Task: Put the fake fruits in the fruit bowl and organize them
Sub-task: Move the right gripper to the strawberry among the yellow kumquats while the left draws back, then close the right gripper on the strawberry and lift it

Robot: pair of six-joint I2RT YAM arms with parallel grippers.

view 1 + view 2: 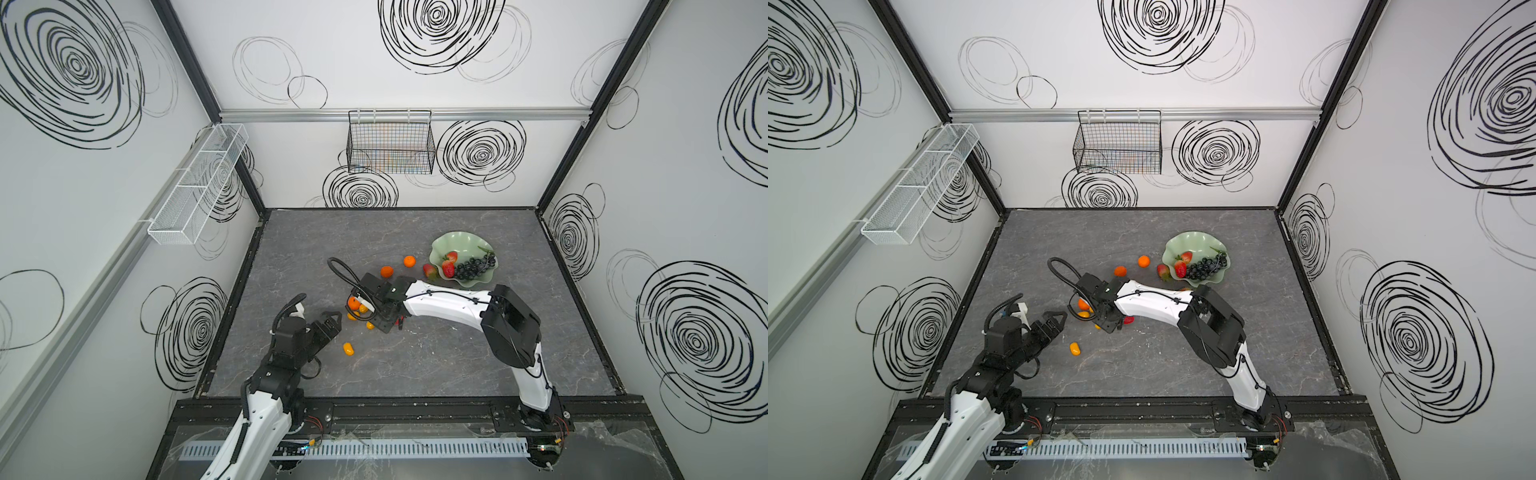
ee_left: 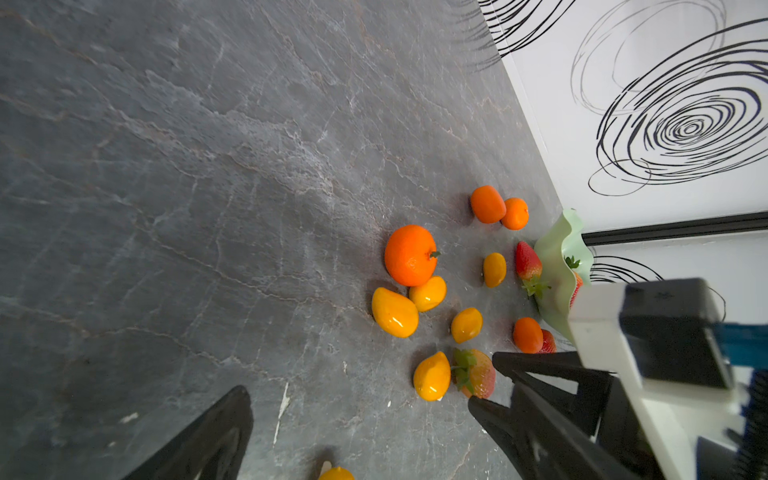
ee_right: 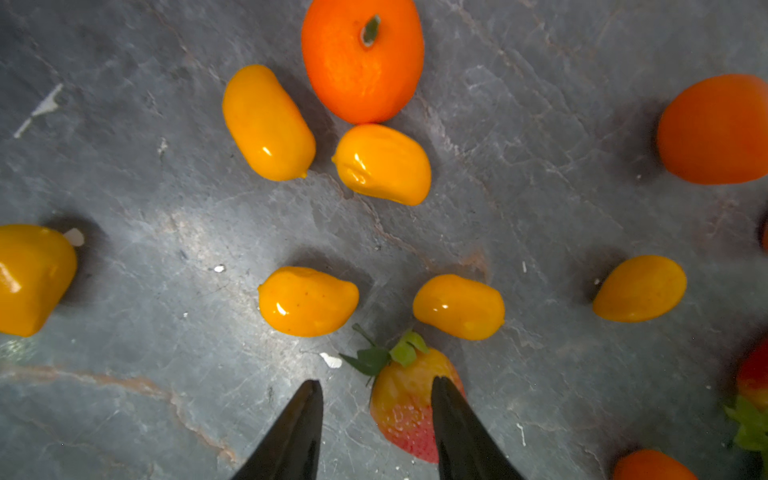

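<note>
Left gripper (image 1: 330, 321): jaws spread fully, nothing between them, held above the table (image 1: 415, 365). A lone kumquat (image 1: 348, 348) lies near it.

Right gripper (image 3: 375, 380): jaws partly apart, lowered astride a pale strawberry (image 3: 403, 411). One fingertip overlaps the fruit's side and the other stands off with a visible gap. Contact cannot be confirmed. A tangerine (image 3: 361, 62) and other loose fruit lie close by.

Fruit bowl (image 1: 446, 243): toward the table's right side, containing two red strawberries (image 1: 449, 269) and the grape bunch (image 1: 476, 266).
</note>
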